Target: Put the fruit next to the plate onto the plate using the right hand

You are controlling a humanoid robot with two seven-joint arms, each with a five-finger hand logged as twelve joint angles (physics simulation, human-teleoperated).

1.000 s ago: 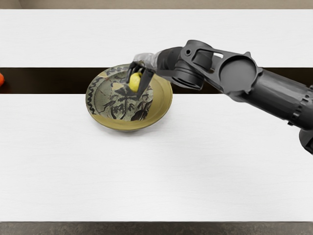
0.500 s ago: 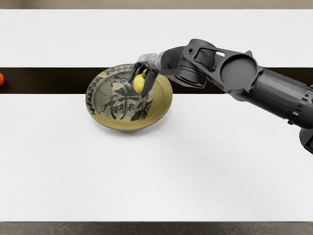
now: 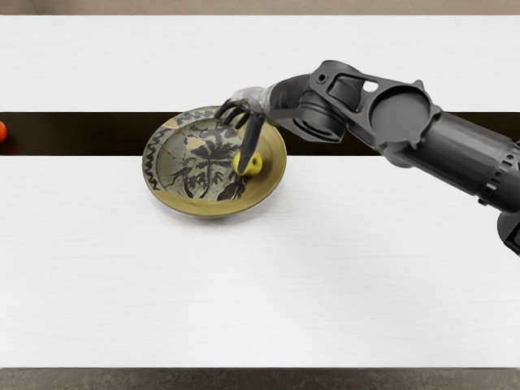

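A small yellow fruit (image 3: 250, 163) lies inside the olive-gold patterned plate (image 3: 175, 197), on its right side. My right hand (image 3: 238, 122) hovers over the plate's upper right rim with its fingers (image 3: 251, 142) spread. One long finger points down in front of the fruit and hides part of it. The hand holds nothing. The right arm (image 3: 422, 134) reaches in from the right edge. No left arm shows.
A dark gap (image 3: 73, 134) runs across the table behind the plate. A small red-orange object (image 3: 2, 131) sits at the far left edge in that gap. White tabletop (image 3: 260, 276) spreads in front of the plate.
The fingers have opened and let go of the yellow fruit. The fruit dropped from the hand and rolled down and right, coming to rest on the plate's right side.
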